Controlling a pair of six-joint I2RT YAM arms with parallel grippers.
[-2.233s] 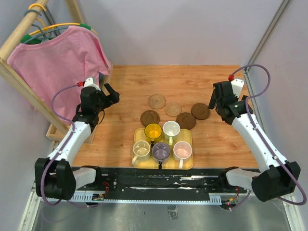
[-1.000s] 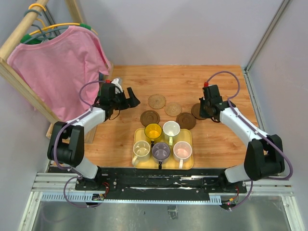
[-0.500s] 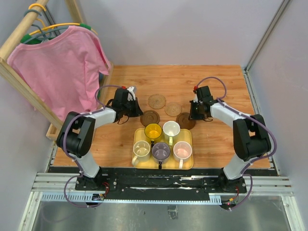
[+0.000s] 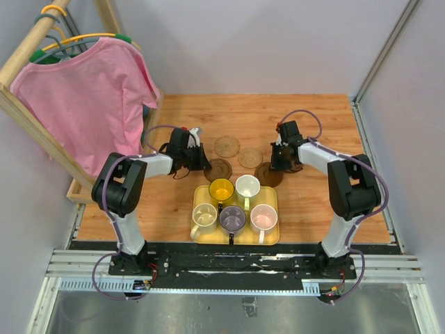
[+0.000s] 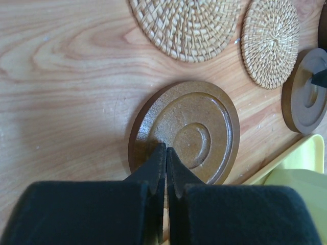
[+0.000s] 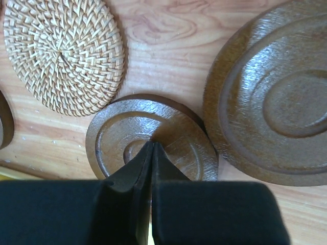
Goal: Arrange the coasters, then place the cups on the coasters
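Two tan woven coasters (image 4: 227, 146) (image 4: 250, 158) and dark brown coasters (image 4: 218, 171) (image 4: 268, 175) lie on the wooden table behind the yellow tray (image 4: 197, 202). My left gripper (image 5: 165, 149) is shut, and its tips rest on the near rim of the left brown coaster (image 5: 194, 127). My right gripper (image 6: 152, 144) is also shut, tips down on the middle brown coaster (image 6: 179, 135). A third brown coaster (image 6: 276, 97) lies edge to edge with it. The yellow (image 4: 222, 189), white (image 4: 247, 186), cream (image 4: 204, 216), purple-grey (image 4: 232, 218) and pink (image 4: 263, 218) cups stand on the tray.
A wooden rack holding a pink shirt (image 4: 87, 97) stands along the table's left side. Grey walls close in the back and the right. The yellow tray's corner (image 5: 301, 163) lies just right of the left gripper.
Both arms have swung inward and down onto the brown coasters. The left gripper went from open to shut; the right did too.
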